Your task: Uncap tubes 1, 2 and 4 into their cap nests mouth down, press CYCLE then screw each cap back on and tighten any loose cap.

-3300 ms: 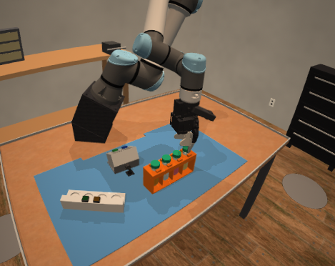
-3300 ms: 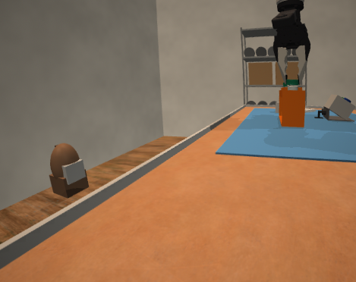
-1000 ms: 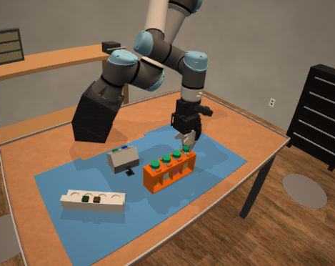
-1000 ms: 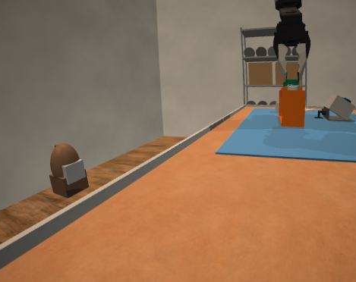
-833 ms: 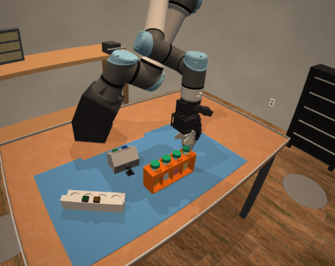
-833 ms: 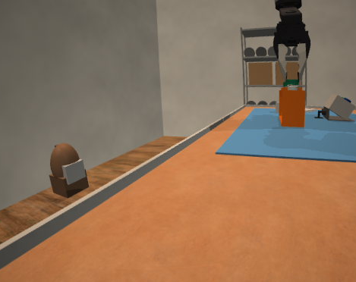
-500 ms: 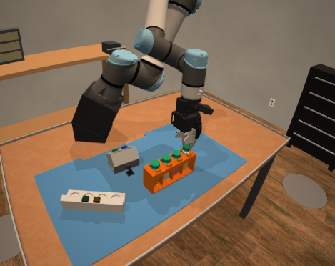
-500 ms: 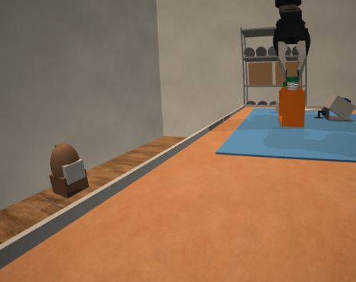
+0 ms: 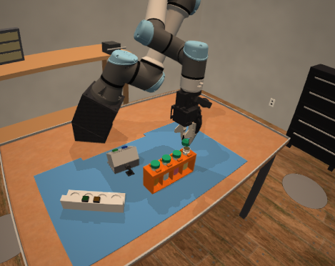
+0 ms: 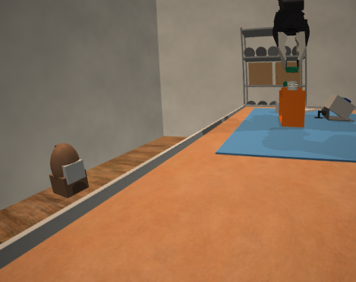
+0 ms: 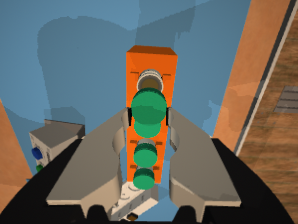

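Observation:
My gripper [image 9: 187, 139] [image 10: 291, 66] [image 11: 149, 109] is shut on the green cap of tube 1 [image 9: 185, 142] [image 10: 291, 70] [image 11: 148, 104] and holds it just above that tube. Tube 1 [image 9: 186, 150] [image 10: 292, 86] [image 11: 150, 80] stands open in the orange decapping station [image 9: 149, 179] [image 10: 292, 110] [image 11: 151, 59]. Green caps sit on tube 2 [image 9: 176, 154] [image 11: 147, 128], tube 3 [image 9: 166, 158] [image 11: 145, 155] and tube 4 [image 9: 155, 164] [image 11: 144, 179]; whether one is loose I cannot tell. The nests of the white cap tray [image 9: 93, 206] are empty; its green lamp [image 9: 85, 199] and amber lamp [image 9: 96, 199] look dark.
The grey key housing [image 9: 123, 161] [image 10: 340, 108] [image 11: 57, 136] stands between the arm's base and the station. It bears the blue key [image 9: 124, 147] [image 11: 36, 153] and green key [image 9: 115, 150]. A small black piece [image 9: 129, 172] is beside it.

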Action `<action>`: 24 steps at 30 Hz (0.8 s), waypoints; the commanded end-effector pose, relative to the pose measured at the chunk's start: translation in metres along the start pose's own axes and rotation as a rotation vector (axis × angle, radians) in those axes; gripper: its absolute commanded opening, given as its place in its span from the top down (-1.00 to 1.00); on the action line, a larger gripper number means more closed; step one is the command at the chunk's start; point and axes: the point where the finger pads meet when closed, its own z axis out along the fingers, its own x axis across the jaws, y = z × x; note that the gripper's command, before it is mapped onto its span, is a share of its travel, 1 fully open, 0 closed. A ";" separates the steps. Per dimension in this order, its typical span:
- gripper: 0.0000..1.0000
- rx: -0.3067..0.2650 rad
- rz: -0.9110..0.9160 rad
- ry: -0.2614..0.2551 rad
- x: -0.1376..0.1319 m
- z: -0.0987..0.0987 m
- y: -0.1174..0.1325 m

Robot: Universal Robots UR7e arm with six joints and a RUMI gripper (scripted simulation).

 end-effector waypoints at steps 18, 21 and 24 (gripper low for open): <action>1.00 0.008 -0.841 0.004 -0.017 -0.001 0.107; 1.00 0.008 -0.841 0.004 -0.019 0.000 0.123; 1.00 0.008 -0.841 0.004 -0.022 0.000 0.140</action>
